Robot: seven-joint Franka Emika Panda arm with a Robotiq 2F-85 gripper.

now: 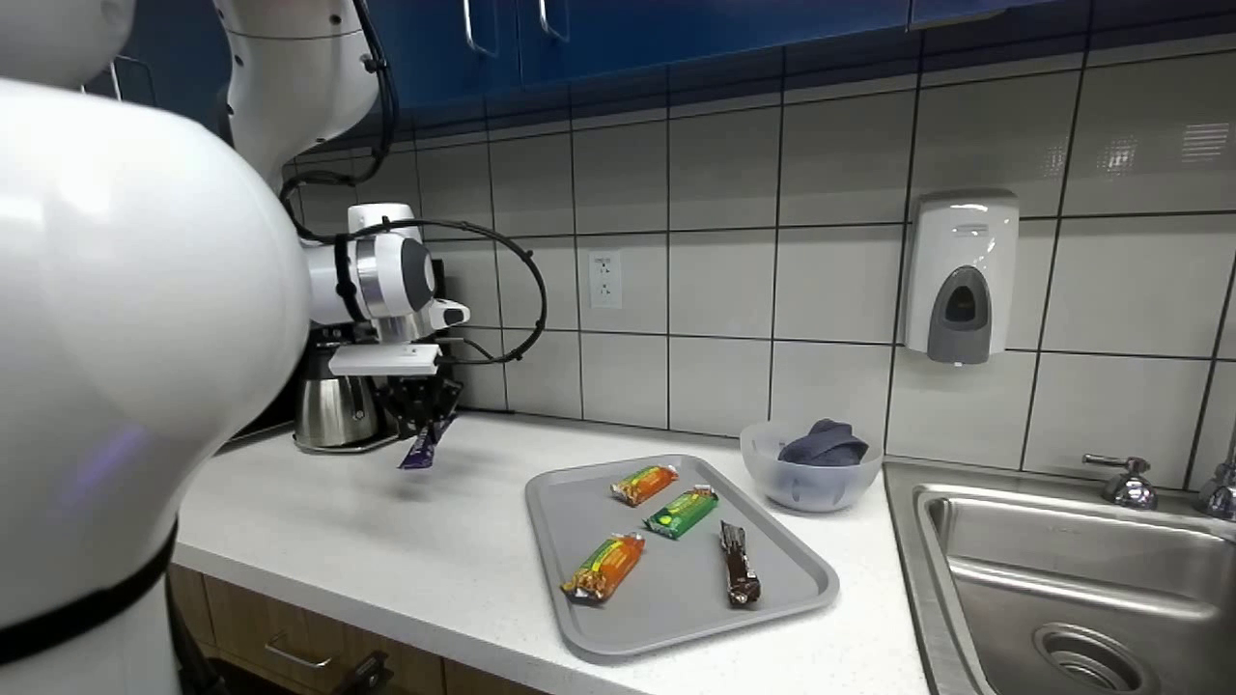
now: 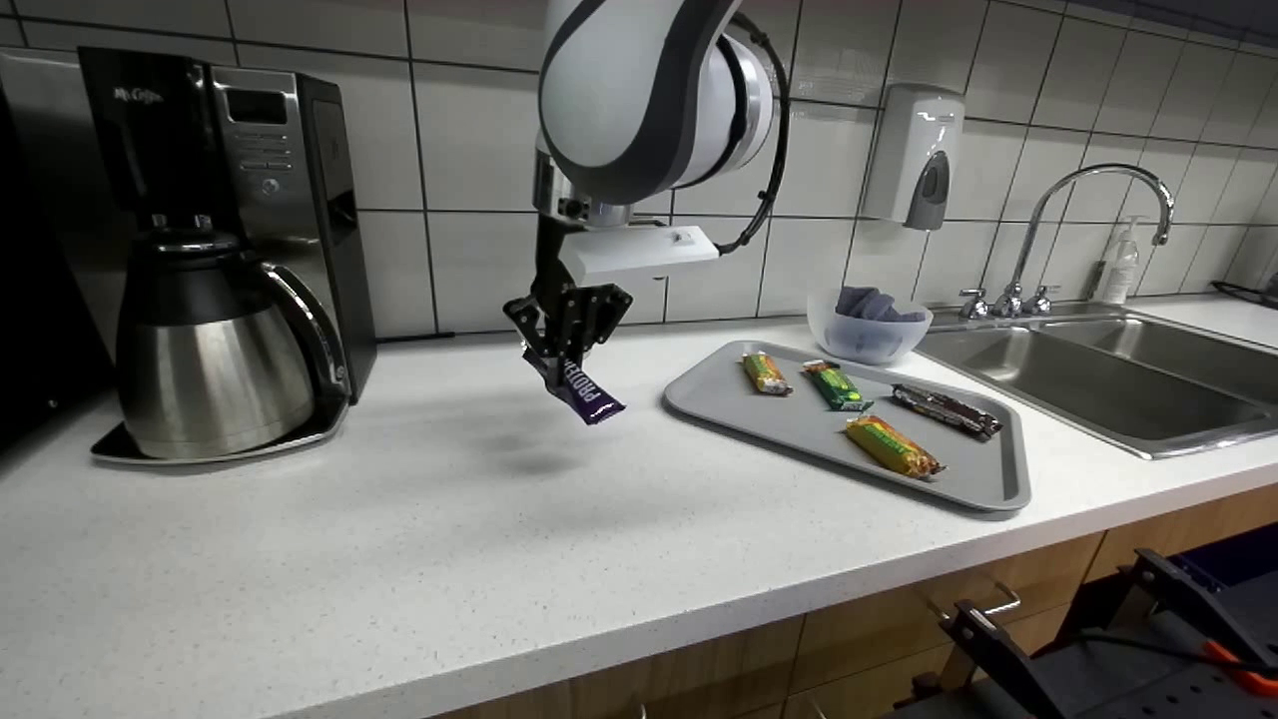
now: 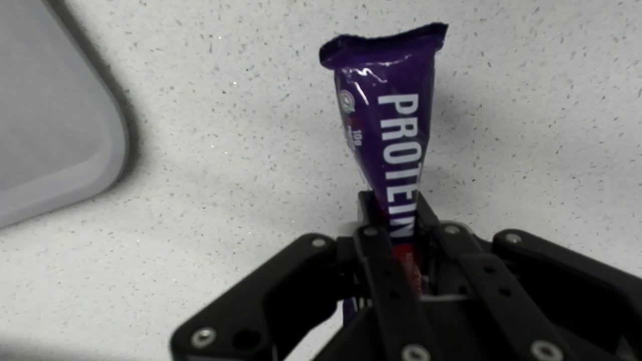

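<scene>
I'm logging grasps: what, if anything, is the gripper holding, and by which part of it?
The gripper holds a purple protein bar roughly by its middle; both ends stick out.

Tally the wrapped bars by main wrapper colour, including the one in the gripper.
Orange-yellow bars, on the tray: 2
Green bar, on the tray: 1
Dark brown bar, on the tray: 1
Purple bar, in the gripper: 1
Total: 5

Purple-wrapped protein bar (image 3: pixel 385 120), white PROTEIN lettering, visible end crimped, pinched narrow near mid-length, aslant in air above counter (image 2: pixel 399 559), lettered end lower
</scene>
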